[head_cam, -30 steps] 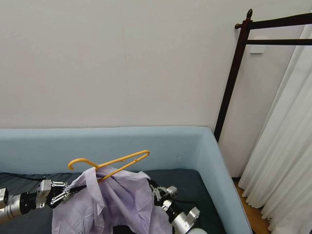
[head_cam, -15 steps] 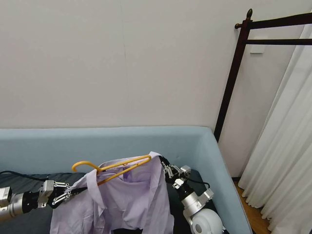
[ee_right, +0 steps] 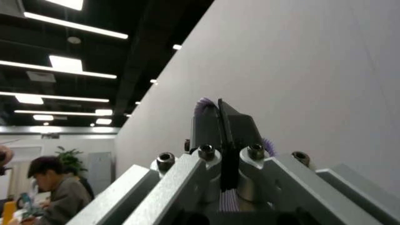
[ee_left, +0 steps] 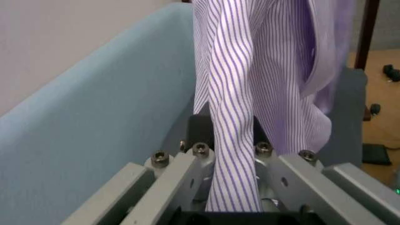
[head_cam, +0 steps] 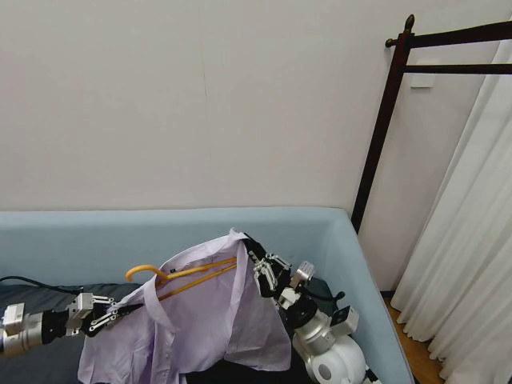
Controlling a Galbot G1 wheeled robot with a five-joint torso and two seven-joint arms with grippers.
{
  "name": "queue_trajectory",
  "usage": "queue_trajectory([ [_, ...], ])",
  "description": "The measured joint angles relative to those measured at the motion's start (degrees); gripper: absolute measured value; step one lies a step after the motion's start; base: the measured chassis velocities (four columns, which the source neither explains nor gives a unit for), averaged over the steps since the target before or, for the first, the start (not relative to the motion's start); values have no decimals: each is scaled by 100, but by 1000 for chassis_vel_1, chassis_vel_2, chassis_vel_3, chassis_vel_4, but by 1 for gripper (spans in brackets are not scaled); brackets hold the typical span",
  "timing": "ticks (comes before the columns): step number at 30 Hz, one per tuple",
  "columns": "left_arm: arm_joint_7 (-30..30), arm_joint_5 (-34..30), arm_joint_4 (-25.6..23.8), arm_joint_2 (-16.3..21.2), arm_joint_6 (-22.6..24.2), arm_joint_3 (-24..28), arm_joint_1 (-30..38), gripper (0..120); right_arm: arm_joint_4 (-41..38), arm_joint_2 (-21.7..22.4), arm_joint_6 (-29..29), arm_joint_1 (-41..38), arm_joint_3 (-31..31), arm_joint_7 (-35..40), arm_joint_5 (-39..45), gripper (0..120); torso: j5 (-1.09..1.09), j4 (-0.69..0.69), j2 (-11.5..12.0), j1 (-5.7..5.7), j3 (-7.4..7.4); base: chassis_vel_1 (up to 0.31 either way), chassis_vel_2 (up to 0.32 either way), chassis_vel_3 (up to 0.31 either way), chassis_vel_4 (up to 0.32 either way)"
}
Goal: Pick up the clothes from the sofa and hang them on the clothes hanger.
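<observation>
Slippage is what we worry about most. The striped shirt [head_cam: 200, 320] hangs between two pinches, and the orange hanger [head_cam: 144, 268] lies loose inside it, held by neither gripper as far as we can see. If the two arms pull apart unevenly, or one lifts faster than the other, the hanger could tip out of the collar and drop onto the sofa [head_cam: 80, 240]. The right pinch looks thin: in the right wrist view only a sliver of purple cloth shows at the closed fingertips, so a tug could free that shoulder. The wooden clothes rack [head_cam: 376, 152] stands well off to the right, beyond the sofa arm, so we judge that a long carry lies ahead, with trailing hem that could snag.

The left gripper [head_cam: 112, 312] sits low at the near left, clamped on a fold of the shirt's collar side; the left wrist view shows striped cloth running straight out from between its fingers. The right gripper [head_cam: 258, 262] is higher and to the right, closed on the raised shoulder. The shirt drapes between and below both, above the sofa seat, with the hanger's hook poking out leftward near the left gripper.
</observation>
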State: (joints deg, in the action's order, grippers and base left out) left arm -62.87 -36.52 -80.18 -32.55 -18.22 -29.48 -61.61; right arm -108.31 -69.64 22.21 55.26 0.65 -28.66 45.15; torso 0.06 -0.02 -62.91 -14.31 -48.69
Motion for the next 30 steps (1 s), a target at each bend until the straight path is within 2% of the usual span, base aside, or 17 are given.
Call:
queue_trajectory([
  [5, 336, -66, -237, -139, 84, 5, -130, 1, 108, 29, 140, 84, 298, -421, -209, 0, -2, 2, 0, 0, 0, 0, 0, 0, 0],
  [13, 469, -622, -642, -274, 203, 139, -187, 1, 767, 39, 424, 264, 596, -1013, -1333, 0, -1, 0, 0, 0, 0, 0, 0, 0, 0],
  [16, 403, -939, -714, -178, 264, 138, -194, 1, 982, 60, 477, 272, 576, -1306, -1726, 0, 0, 0, 0, 0, 0, 0, 0, 0, 0],
  [20, 29, -1315, -739, 18, 406, 80, -168, 1, 1175, 50, 566, 252, 494, -1414, -2247, 0, 0, 0, 0, 0, 0, 0, 0, 0, 0],
  [23, -273, -1435, -735, 169, 482, 43, -143, 1, 1210, 40, 580, 243, 498, -1295, -2339, 0, 0, 0, 0, 0, 0, 0, 0, 0, 0],
  [25, -528, -1504, -716, 385, 552, 9, -112, 1, 1210, 47, 617, 245, 533, -923, -2512, 0, 0, 1, 0, 0, 0, 0, 0, 0, 0],
  [29, -598, -1553, -666, 534, 571, -4, -37, 1, 1211, 79, 619, 262, 550, -658, -2611, 10, 0, 1, 0, 0, 0, 0, 0, 0, 0],
  [30, -607, -1598, -622, 608, 574, -5, 19, 1, 1233, 103, 619, 272, 547, -603, -2648, 18, 0, 1, 0, 0, 0, 0, 0, 0, 0],
])
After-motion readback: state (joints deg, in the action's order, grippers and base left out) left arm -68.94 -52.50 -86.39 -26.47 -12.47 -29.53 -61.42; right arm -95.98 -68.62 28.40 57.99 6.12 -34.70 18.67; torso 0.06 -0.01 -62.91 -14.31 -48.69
